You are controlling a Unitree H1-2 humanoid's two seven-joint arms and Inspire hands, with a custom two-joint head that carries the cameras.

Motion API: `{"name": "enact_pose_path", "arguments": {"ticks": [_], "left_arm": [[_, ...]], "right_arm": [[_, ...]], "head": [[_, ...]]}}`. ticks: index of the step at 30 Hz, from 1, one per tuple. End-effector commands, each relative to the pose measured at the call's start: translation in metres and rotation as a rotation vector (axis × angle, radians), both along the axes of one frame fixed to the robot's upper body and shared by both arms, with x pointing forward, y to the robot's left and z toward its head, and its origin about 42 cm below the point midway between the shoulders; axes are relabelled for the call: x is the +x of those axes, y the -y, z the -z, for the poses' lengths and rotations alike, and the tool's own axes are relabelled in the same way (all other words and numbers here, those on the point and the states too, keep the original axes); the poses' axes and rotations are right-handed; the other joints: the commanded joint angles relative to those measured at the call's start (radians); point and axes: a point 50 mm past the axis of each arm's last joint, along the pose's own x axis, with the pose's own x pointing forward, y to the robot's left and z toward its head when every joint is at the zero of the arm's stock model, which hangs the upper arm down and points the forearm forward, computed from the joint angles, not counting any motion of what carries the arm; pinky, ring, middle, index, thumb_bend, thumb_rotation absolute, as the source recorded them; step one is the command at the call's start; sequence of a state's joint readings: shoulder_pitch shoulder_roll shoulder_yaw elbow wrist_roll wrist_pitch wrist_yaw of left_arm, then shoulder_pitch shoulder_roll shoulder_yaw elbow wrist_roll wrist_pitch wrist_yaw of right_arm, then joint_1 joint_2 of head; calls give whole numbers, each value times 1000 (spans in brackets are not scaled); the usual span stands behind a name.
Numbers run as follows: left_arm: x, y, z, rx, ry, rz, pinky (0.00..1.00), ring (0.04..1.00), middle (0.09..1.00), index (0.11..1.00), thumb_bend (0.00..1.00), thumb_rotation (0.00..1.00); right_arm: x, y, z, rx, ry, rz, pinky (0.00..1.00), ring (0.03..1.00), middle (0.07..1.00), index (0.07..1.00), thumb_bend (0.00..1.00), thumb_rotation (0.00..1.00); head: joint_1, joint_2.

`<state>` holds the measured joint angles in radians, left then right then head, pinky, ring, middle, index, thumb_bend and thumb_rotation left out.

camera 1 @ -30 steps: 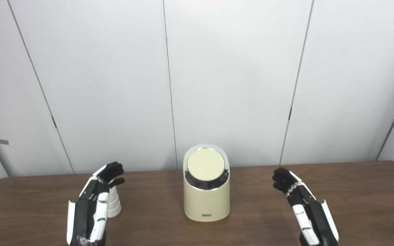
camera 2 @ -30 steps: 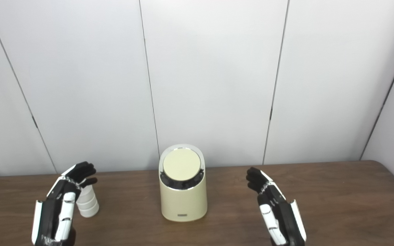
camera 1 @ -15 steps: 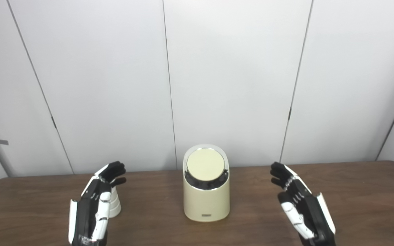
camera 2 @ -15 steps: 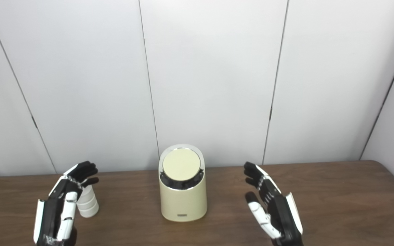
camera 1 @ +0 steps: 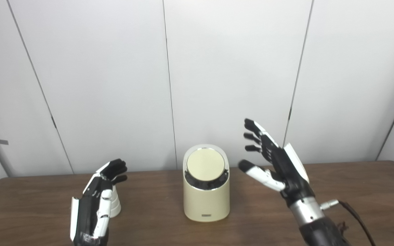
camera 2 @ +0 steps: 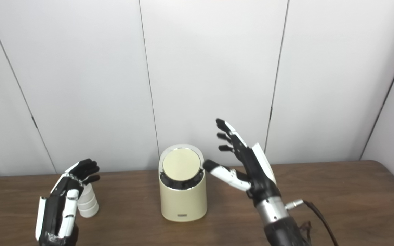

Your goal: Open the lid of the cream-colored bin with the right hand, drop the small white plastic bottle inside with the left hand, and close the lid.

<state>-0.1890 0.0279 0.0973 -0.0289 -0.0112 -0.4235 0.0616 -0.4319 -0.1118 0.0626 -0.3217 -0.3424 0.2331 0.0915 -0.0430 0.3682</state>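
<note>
The bin (camera 1: 206, 191) has a small dark tag low on its front, but it is too tiny for me to read. I see no other writing. The bin is cream and stands upright in the middle of the brown counter (camera 1: 361, 191), near the back edge. Its round lid (camera 1: 206, 165) is shut and tilts toward me.

My right robot hand (camera 1: 275, 160) is up in the air just to the right of the bin, higher than the lid. Its fingers (camera 1: 253, 127) are spread wide and it holds nothing. It does not touch the bin.

The little white bottle (camera 2: 88, 203) stands on the counter toward the left edge, well apart from the bin. My left robot hand (camera 1: 96, 201) is right in front of it and hides part of it. That robot hand is open too, fingers only a little bent, and I cannot tell if it touches the bottle.

A black cable (camera 1: 354, 215) hangs from my right wrist. Behind the counter is a plain white wall (camera 1: 231, 68).
</note>
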Motion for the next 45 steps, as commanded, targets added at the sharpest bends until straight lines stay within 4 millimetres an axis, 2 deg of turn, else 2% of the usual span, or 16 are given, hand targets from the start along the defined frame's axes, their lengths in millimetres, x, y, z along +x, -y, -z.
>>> {"name": "enact_pose_path", "arguments": {"ticks": [1, 10, 18, 22, 29, 39, 45], "left_arm": [[7, 3, -17, 5, 81, 7, 712, 765, 776, 772, 232, 719], [6, 5, -18, 4, 82, 10, 715, 770, 778, 774, 245, 731], [7, 6, -20, 0, 89, 13, 713, 768, 772, 768, 246, 726], [7, 8, -21, -10, 87, 16, 712, 767, 771, 765, 247, 733], [8, 10, -21, -22, 90, 9, 704, 759, 762, 757, 249, 721], [8, 11, -23, -24, 92, 11, 708, 764, 765, 757, 245, 734], [8, 13, -24, -27, 95, 10, 704, 761, 762, 756, 248, 728]], "right_arm": [[1, -8, -29, -12, 67, 7, 801, 897, 924, 926, 709, 644], [26, -21, -51, -103, 24, 94, 755, 884, 912, 909, 769, 492], [51, -29, -46, -179, -4, 166, 748, 867, 891, 907, 816, 351], [63, -29, -42, -196, -17, 181, 743, 867, 895, 903, 877, 288], [76, -29, -33, -259, -59, 209, 737, 873, 919, 912, 924, 241], [87, -29, -22, -312, -99, 256, 730, 873, 928, 908, 916, 233], [91, -29, -18, -340, -116, 269, 743, 883, 927, 908, 928, 279]], "head": [[1, -1], [2, 3], [2, 4], [4, 7], [6, 7], [8, 9], [11, 11]]}}
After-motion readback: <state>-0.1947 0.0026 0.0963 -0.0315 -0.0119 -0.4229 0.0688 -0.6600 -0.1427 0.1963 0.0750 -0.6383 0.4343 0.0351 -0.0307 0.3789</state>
